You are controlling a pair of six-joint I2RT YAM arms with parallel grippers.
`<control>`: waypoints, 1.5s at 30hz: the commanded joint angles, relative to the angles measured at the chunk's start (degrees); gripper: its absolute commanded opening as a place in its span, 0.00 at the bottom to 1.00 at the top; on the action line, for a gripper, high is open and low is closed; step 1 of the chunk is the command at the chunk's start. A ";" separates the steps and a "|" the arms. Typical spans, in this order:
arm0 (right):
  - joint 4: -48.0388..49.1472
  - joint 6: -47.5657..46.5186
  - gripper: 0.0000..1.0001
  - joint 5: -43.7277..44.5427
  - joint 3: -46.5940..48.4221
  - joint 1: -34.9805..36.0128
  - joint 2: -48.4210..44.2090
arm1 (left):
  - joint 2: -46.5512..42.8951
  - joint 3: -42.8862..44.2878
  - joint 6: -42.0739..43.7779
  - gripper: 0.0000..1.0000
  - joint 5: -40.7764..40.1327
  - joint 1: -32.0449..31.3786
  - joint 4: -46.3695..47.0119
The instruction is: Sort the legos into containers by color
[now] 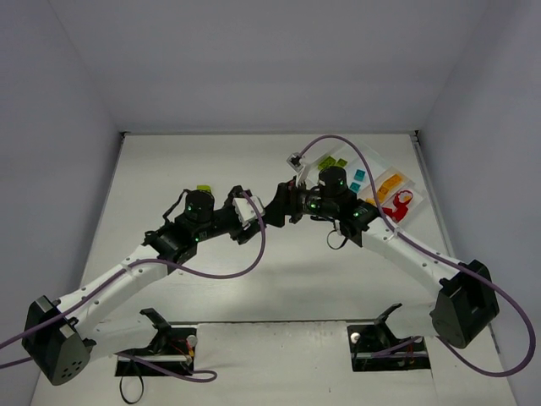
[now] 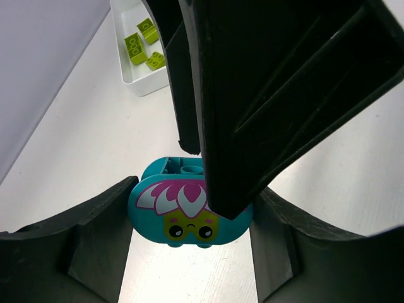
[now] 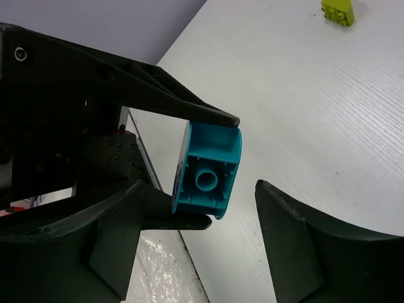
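Observation:
My left gripper (image 1: 260, 211) (image 2: 197, 208) is shut on a teal blue lego (image 2: 189, 211) with a printed face, holding it above the table mid-scene. My right gripper (image 1: 283, 206) (image 3: 202, 208) faces it, open. Its fingers (image 2: 284, 95) straddle the same lego (image 3: 208, 170) with a gap on one side. The white container tray (image 1: 373, 170) lies at the back right, holding lime green legos (image 1: 332, 161), teal ones (image 1: 358, 176), orange-yellow ones (image 1: 389, 184) and red ones (image 1: 400, 207). Its lime end shows in the left wrist view (image 2: 142, 47).
One lime green lego (image 1: 204, 189) (image 3: 338, 11) lies loose on the table behind the left arm. Purple cables loop over both arms. White walls close the table at the left, back and right.

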 commanded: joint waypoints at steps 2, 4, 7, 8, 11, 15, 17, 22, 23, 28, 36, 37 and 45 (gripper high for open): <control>5.39 -0.06 0.64 -0.48 0.89 0.51 -0.05 | -0.63 1.52 -0.24 0.08 2.40 -0.06 5.05; 6.01 -0.06 0.61 -0.66 1.24 0.60 0.56 | -0.71 1.52 -0.33 0.08 2.75 -0.06 4.96; 7.06 0.11 0.52 -0.83 1.59 0.68 1.53 | -0.45 1.52 -0.32 0.08 3.28 -0.06 5.05; 7.24 0.20 0.45 -1.27 1.68 0.68 1.71 | -0.36 1.60 -0.24 0.08 3.28 -0.06 4.96; 7.24 -0.06 0.23 -1.02 2.21 0.68 2.32 | -0.28 1.69 -0.33 0.10 2.93 -0.06 4.96; 3.04 -1.90 0.03 3.36 3.35 -0.10 2.50 | -0.10 1.87 -1.99 0.53 -0.22 -0.06 5.31; 1.10 -3.05 0.02 6.27 3.79 -1.07 2.50 | 0.42 2.13 -3.48 0.71 -4.35 -0.06 5.58; -3.83 -5.68 0.00 16.53 3.44 -10.46 2.94 | 3.67 5.03 -12.00 0.79 -16.12 -0.06 4.62; -4.79 -5.95 0.00 18.65 3.53 -12.04 3.11 | 4.11 6.34 -13.15 0.80 -20.14 0.02 3.92; -8.58 -7.10 0.00 30.17 5.54 -20.74 7.40 | 7.45 9.34 -17.99 0.82 -28.96 0.29 -0.04; -9.99 -7.27 0.11 42.66 10.55 -25.94 17.34 | 11.23 13.64 -26.32 0.83 -36.62 4.06 -7.33; -10.08 -7.36 0.12 42.93 11.17 -26.29 19.53 | 11.93 14.52 -27.21 0.83 -36.62 5.63 -7.95; -11.04 -7.89 0.53 46.01 15.04 -26.91 25.87 | 15.45 17.16 -34.51 0.83 -33.72 13.11 -12.08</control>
